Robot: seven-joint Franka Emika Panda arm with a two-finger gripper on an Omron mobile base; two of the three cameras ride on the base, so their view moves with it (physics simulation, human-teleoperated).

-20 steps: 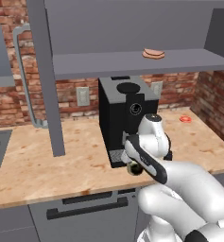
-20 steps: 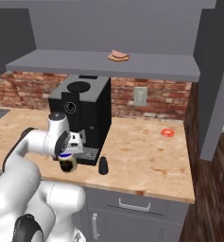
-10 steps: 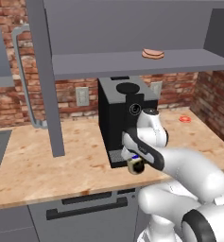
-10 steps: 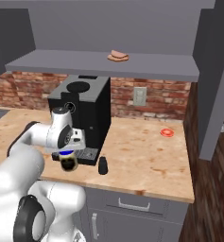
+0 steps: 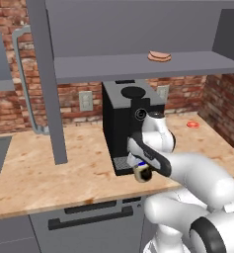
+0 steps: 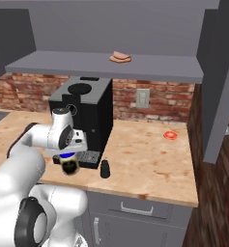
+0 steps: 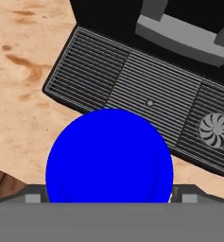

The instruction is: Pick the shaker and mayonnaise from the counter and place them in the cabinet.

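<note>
My gripper [image 5: 142, 170] is shut on the mayonnaise [image 6: 69, 164], a small jar whose blue lid [image 7: 108, 158] shows close up in the hand view. The jar hangs just above the counter [image 5: 49, 173] at its front edge, in front of the coffee machine's drip tray. The small black shaker [image 6: 105, 169] stands on the counter just right of the jar, apart from it. Above, the grey cabinet's shelf [image 5: 108, 66] is open, with its door [image 5: 47, 84] swung out on the left.
A black coffee machine [image 5: 123, 118] stands right behind the gripper. A pinkish piece of food [image 5: 159, 56] lies on the cabinet shelf. A small red thing [image 6: 170, 135] sits on the counter at the right. The other cabinet door [image 6: 222, 82] hangs open at the right.
The arm's elbow has risen slightly. The hand with the jar has stayed almost in place before the coffee machine.
</note>
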